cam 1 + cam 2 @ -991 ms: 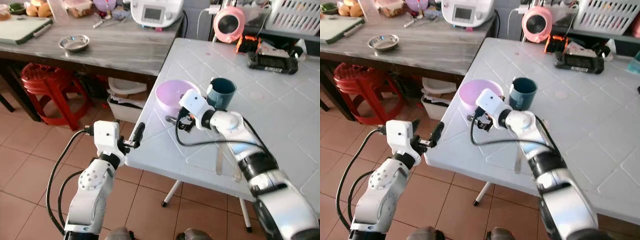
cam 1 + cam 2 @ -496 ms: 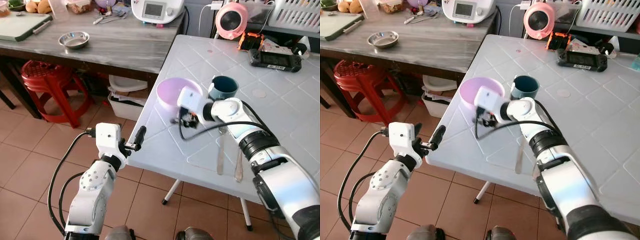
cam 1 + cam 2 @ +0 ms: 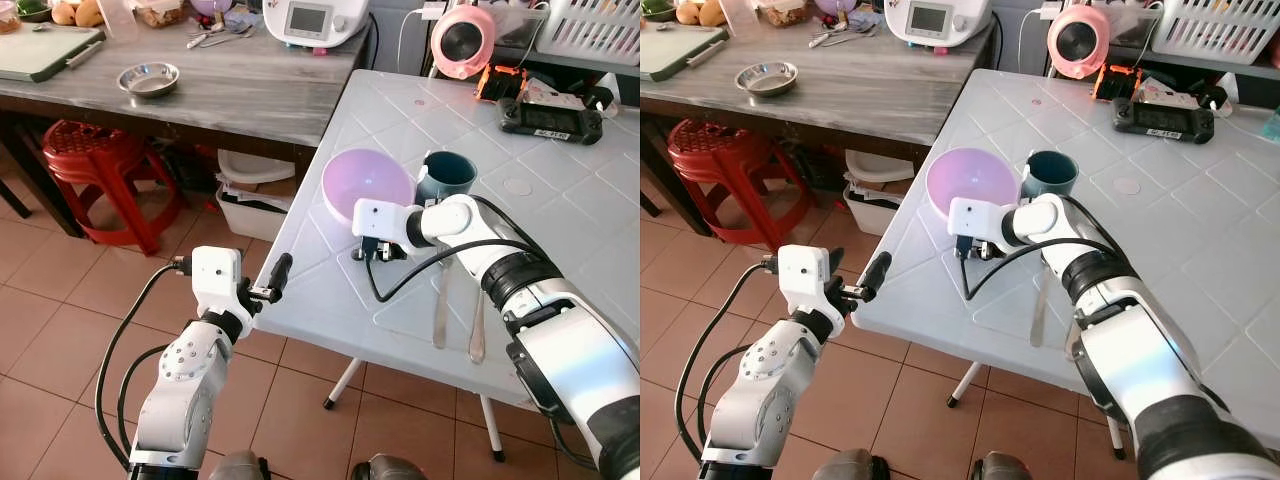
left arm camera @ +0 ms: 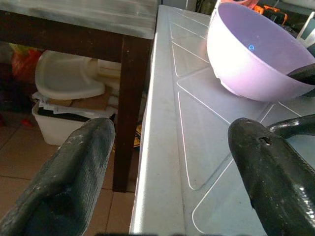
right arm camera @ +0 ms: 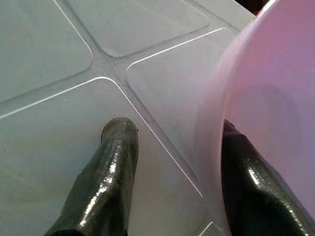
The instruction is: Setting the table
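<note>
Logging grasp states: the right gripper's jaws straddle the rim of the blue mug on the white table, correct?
Not the mug. The right gripper straddles the rim of the pink bowl, one finger inside, one outside, as the right wrist view shows. The table is white.

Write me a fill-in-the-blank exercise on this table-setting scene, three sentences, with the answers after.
1. The right gripper has one finger inside and one outside the rim of the ____ bowl.
2. Right beside the bowl stands a dark teal ____.
3. The left gripper hovers with its fingers ____ at the edge of the white table.

Missing words: purple; mug; open
</note>
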{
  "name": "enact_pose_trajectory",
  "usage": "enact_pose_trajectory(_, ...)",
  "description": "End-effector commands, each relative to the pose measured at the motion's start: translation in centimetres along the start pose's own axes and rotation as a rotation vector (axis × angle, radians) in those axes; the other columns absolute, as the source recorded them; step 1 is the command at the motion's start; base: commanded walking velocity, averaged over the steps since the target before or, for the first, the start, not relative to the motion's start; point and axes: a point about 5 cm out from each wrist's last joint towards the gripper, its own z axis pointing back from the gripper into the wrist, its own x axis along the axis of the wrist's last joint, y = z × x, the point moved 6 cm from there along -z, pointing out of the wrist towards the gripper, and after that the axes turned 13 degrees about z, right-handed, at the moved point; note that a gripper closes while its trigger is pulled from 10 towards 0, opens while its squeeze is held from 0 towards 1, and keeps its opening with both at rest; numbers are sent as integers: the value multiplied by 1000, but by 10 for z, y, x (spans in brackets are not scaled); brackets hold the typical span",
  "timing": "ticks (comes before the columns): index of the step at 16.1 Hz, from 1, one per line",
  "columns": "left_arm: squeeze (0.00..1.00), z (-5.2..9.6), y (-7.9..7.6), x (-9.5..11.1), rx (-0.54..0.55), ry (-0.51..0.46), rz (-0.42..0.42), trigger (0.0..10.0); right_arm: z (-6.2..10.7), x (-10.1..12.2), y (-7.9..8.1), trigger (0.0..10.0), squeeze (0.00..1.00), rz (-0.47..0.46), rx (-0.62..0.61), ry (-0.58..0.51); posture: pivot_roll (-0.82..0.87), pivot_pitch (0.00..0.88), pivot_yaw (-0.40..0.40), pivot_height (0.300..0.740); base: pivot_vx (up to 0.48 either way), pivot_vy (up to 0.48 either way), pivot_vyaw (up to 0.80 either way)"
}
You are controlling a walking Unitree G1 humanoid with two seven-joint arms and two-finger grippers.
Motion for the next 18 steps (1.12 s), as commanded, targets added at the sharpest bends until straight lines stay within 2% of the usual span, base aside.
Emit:
enact_pose_trajectory(1, 0, -1, 0, 3, 5, -4, -7, 10000, 4, -6, -3, 0, 0, 34, 7, 39, -9, 35, 12, 740, 0, 0, 0)
enact_pose_trajectory(7, 0, -4, 0, 2, 8, 3, -12, 10000, 3, -7, -1, 0, 0, 67, -5, 34, -7, 24, 8, 740, 0, 0, 0)
enact_pose_trajectory(16, 0, -7, 14, 7, 72, -29, -30, 10000, -3, 13, -2, 0, 0, 91, -74, -81, 12, 0, -6, 740, 0, 0, 0)
enact_pose_trajectory(18, 0, -10, 17, 9, 95, -49, -34, 10000, -1, 24, -12, 0, 0, 123, -166, -133, 7, 0, -11, 740, 0, 0, 0)
